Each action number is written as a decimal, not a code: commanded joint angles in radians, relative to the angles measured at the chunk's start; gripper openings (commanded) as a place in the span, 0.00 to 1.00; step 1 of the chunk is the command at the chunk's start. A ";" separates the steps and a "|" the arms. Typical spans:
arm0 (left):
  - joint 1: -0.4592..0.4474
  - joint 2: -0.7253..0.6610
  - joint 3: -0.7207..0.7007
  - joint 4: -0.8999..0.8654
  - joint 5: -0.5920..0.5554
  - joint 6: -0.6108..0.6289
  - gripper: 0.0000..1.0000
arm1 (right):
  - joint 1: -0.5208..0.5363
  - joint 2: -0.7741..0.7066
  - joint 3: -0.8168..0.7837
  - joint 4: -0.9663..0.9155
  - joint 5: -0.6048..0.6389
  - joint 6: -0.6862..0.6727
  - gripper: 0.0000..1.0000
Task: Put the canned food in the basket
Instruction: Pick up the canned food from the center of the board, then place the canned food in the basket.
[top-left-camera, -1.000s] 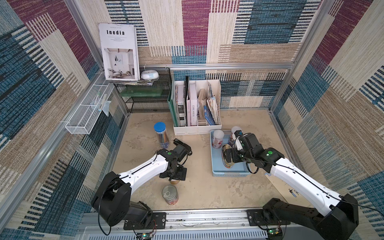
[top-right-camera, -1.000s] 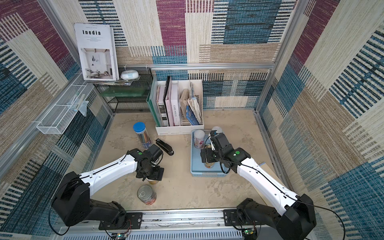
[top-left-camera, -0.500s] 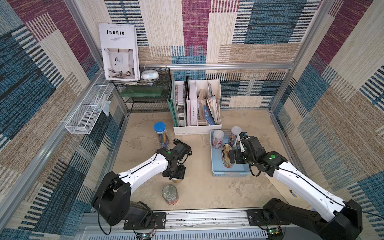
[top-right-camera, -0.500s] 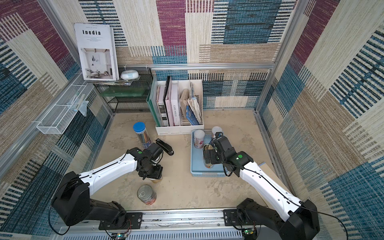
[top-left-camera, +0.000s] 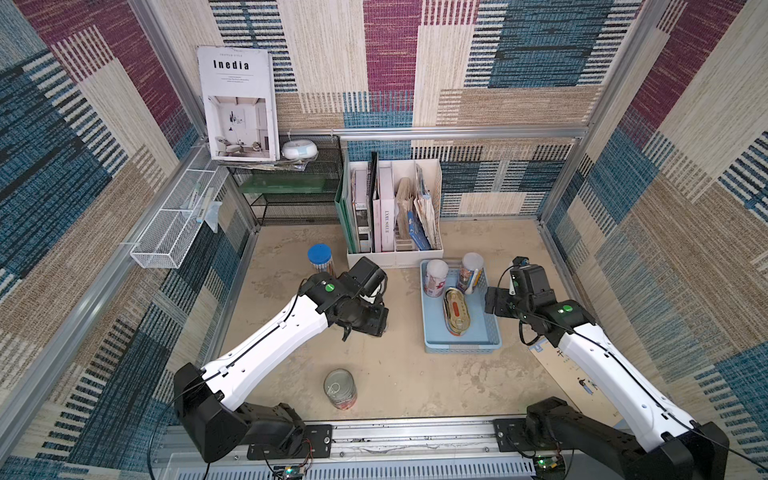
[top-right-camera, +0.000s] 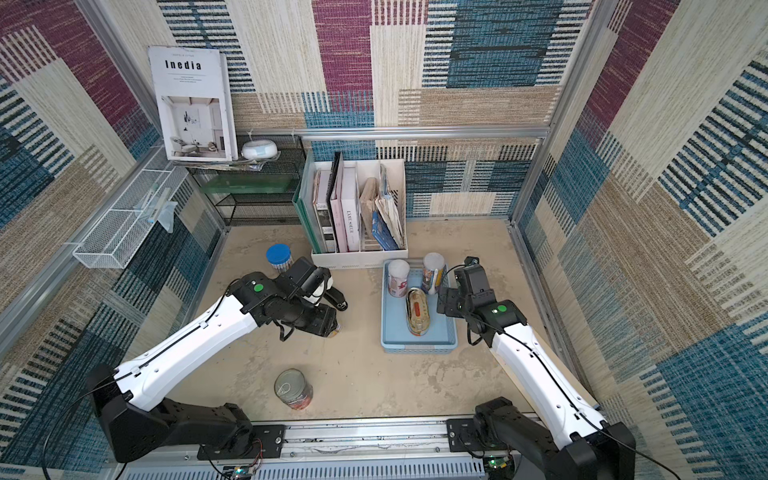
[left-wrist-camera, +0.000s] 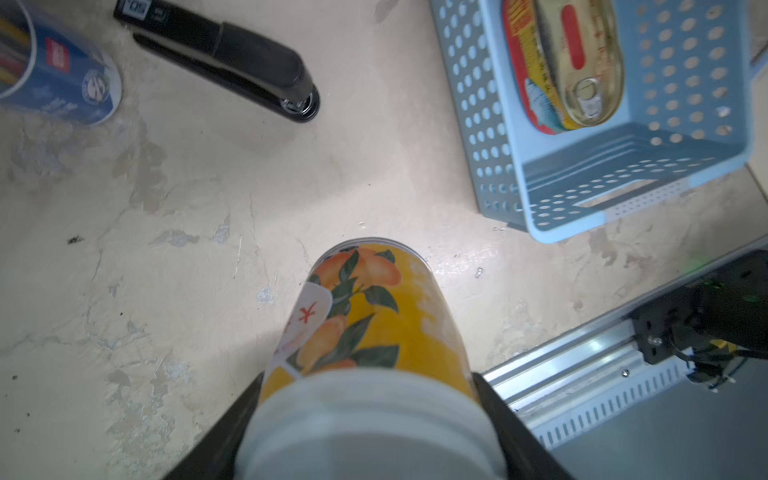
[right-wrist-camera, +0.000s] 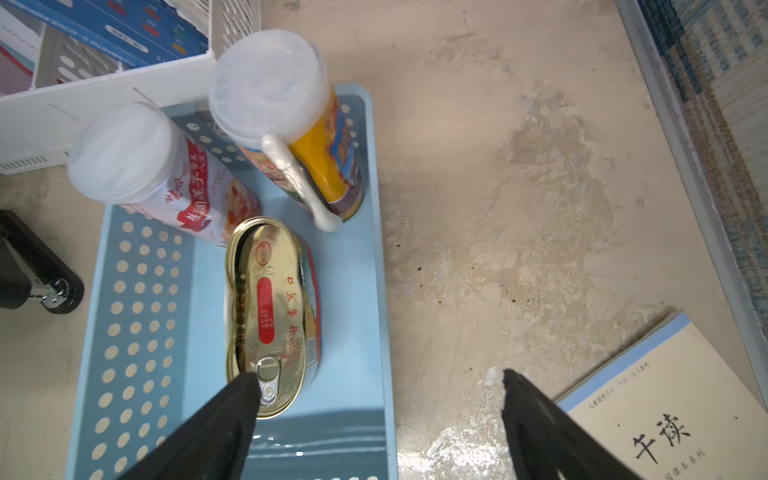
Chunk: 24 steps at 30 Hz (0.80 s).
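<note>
The left pincer (left-wrist-camera: 368, 411) was clamped on the yellow can (left-wrist-camera: 365, 316) mid-tabletop, so the pickup was in hand. Next it probably needed lifting over the wall of the basket (top-left-camera: 478, 332). The right pincer (right-wrist-camera: 378, 395) stood apart at the basket's right edge.

gold oval tin (right-wrist-camera: 270, 316) in blue basket (right-wrist-camera: 137, 316), right pincer (right-wrist-camera: 378, 374) spread wide

Both top views look down from high in front; both wrist views, close, share the basket (left-wrist-camera: 482, 124)
</note>
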 joint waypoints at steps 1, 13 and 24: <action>-0.044 0.067 0.110 -0.018 0.026 0.050 0.40 | -0.037 0.010 -0.031 0.042 -0.085 -0.015 0.88; -0.178 0.443 0.567 -0.081 0.023 0.177 0.34 | -0.169 0.037 -0.123 0.117 -0.155 -0.033 0.81; -0.203 0.700 0.770 -0.138 0.035 0.235 0.29 | -0.177 0.058 -0.144 0.147 -0.178 -0.045 0.81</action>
